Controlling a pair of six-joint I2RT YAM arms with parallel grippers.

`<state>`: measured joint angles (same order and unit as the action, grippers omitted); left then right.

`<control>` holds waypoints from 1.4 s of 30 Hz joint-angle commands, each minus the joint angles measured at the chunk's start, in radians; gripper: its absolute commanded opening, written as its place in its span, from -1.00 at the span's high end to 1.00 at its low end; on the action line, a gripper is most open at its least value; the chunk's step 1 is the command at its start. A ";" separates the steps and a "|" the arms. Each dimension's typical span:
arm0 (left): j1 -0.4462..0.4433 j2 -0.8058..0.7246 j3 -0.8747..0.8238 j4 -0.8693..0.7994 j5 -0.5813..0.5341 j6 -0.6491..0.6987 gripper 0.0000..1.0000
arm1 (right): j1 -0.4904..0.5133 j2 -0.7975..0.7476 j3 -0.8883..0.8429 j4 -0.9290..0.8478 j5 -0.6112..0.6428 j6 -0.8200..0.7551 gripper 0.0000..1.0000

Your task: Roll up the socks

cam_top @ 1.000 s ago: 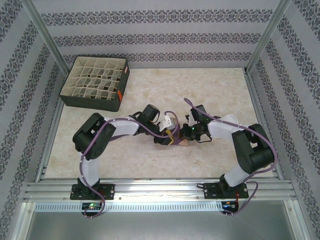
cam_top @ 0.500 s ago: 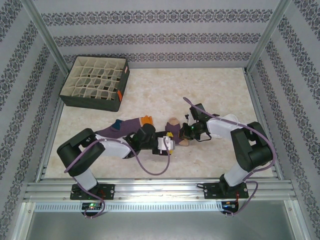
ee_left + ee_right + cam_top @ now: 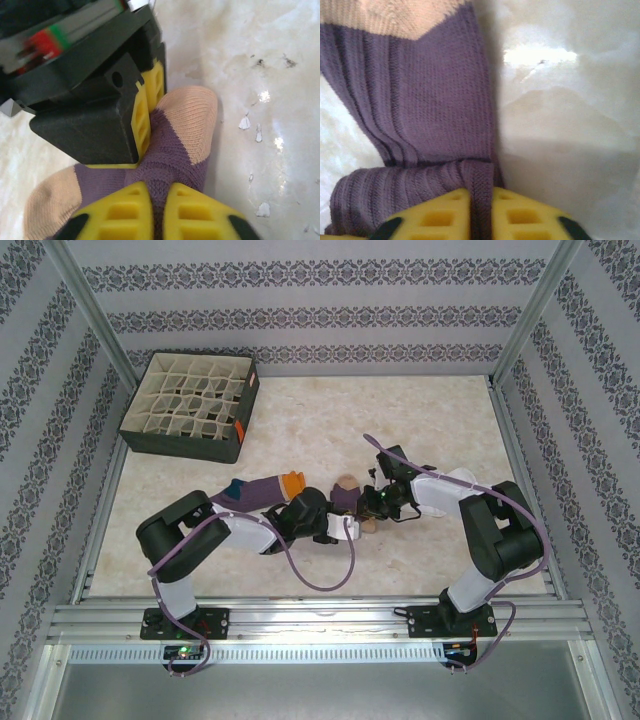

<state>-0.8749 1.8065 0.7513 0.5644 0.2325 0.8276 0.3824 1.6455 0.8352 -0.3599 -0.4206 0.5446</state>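
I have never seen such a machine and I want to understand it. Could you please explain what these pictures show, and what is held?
These are two robot arms, bolted at the near edge of a table. One camera looks down from above. Two more sit on the wrists, each seeing its own yellow fingers. On the table are a box with dividers and two purple socks. One sock lies flat. The left arm's fingers and the right arm's fingers both pinch the other sock, which is bunched between them.
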 commanded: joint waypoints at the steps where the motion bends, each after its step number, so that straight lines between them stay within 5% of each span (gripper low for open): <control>1: 0.016 -0.003 0.026 -0.137 0.081 -0.063 1.00 | 0.007 -0.005 -0.051 -0.089 0.045 -0.011 0.37; 6: 0.099 -0.007 0.053 -0.193 0.313 -0.300 1.00 | -0.042 -0.184 -0.117 -0.043 -0.030 0.025 0.05; 12: 0.224 0.079 0.107 -0.173 0.599 -0.613 1.00 | -0.059 -0.356 -0.134 -0.041 -0.041 -0.006 -0.03; 19: 0.305 0.160 0.094 0.042 0.689 -0.909 1.00 | -0.052 -0.355 -0.109 0.004 -0.064 -0.073 -0.08; 35: 0.313 0.255 0.192 -0.215 0.662 -0.914 1.00 | -0.014 -0.090 -0.014 0.129 -0.073 -0.147 -0.06; 42: 0.313 0.255 0.197 -0.260 0.642 -0.871 0.87 | 0.013 0.039 0.014 0.092 -0.047 -0.147 0.23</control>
<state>-0.5671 2.0117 0.9585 0.4591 0.9115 -0.0677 0.3767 1.6371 0.8345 -0.2359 -0.4892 0.4114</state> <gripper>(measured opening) 0.085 0.400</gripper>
